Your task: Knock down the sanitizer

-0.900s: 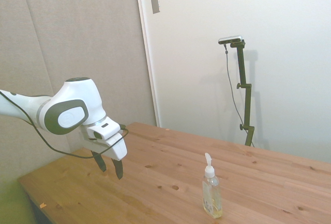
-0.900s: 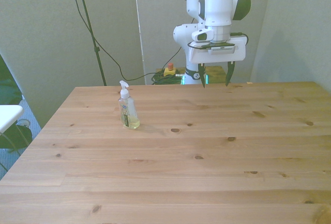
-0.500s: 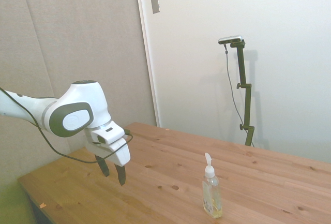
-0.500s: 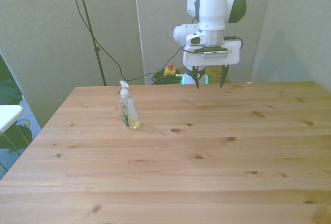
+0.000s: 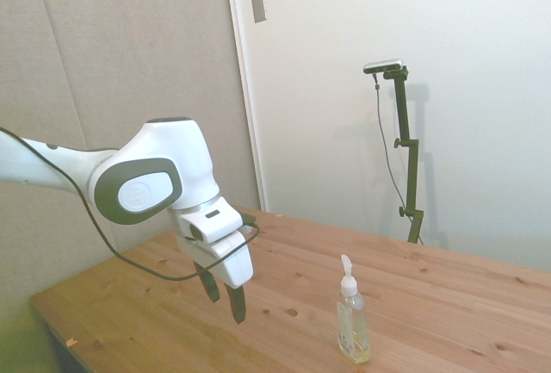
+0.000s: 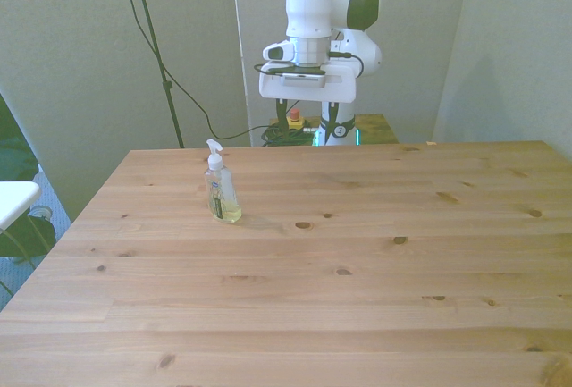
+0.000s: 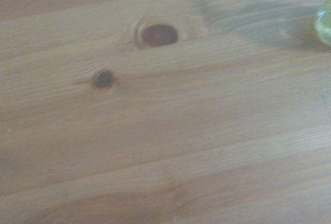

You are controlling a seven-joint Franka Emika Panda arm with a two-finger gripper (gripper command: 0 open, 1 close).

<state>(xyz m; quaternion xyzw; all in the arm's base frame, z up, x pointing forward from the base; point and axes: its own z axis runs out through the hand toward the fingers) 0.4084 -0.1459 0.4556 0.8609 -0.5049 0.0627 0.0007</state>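
The sanitizer (image 5: 353, 328) is a small clear pump bottle of pale yellow liquid with a white top. It stands upright on the wooden table (image 5: 448, 304). In the front view the sanitizer (image 6: 222, 196) is at the table's left part. My gripper (image 5: 224, 298) hangs open above the table, apart from the bottle, with nothing between its fingers. In the front view the gripper (image 6: 307, 121) is farther back and to the right of the bottle. The wrist view shows only a sliver of the sanitizer (image 7: 326, 25) at the picture's edge, over knotty wood.
Cables and a thin stand (image 6: 156, 47) are behind the table on the front view's left. A white object (image 6: 13, 201) sits beside the table's left edge. The table (image 6: 375, 280) spreads wide toward the front view's right and near side.
The arm has swung toward the front view's left, bringing the open gripper closer to the sanitizer. The bottle has not moved.
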